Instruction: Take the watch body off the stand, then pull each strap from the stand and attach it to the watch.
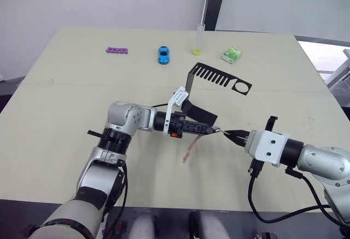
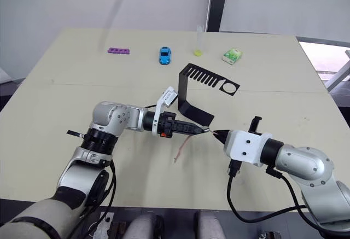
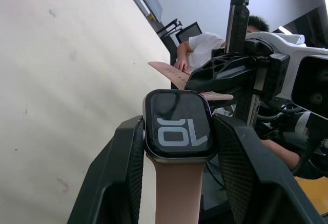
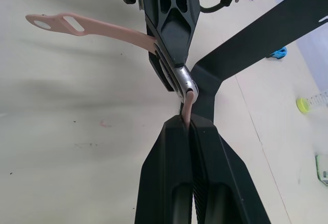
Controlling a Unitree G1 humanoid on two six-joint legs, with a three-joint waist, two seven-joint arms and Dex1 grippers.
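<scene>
The left gripper reaches over the middle of the desk with its jaws pinching the watch body by its two side edges. In the left wrist view the square case sits between the two black fingers, its dark screen facing the camera with light marks on it. One pink-beige strap is already joined to the case and hangs down from it toward the desk, at about 7 o'clock from the left fingertips in the head view.

The right gripper comes in from the 3 o'clock side, its tips just beside those of the left gripper. Its jaws are pressed together on the second strap, a short length of which shows between the fingertips in the right wrist view, its free end touching the grey rim of the case. The pictures do not show whether that end is seated in the case.

The stand rests on the desk at about 12 o'clock from the meeting grippers, its flat base close behind the left fingers and its slotted top arm pointing toward about 4 o'clock.

Along the far edge of the desk lie a purple perforated strip, a blue toy car, a clear tube with a yellow base and a green-and-white packet, all well apart from the grippers. A person in a white shirt shows in the background of the left wrist view.
</scene>
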